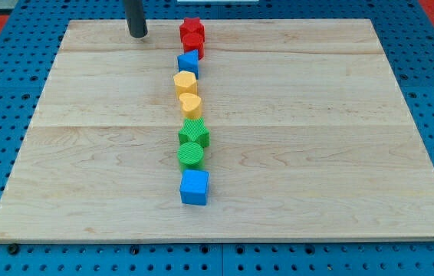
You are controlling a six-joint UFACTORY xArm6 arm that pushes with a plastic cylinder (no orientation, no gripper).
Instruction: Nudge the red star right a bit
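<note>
I am approaching: my tip [138, 34] is standing left of the red star [191, 30], apart; I am needing a short rightward push. I am having no jaws.

Legible text, labels, brands, numbers, signs: none. The bench [317, 153] carries no printing or marking. The coloured blocks show plain faces, without letters or figures on any visible side.

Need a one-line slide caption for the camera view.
My tip sits left of the red star, topping a column of blocks on the wooden board.
</note>
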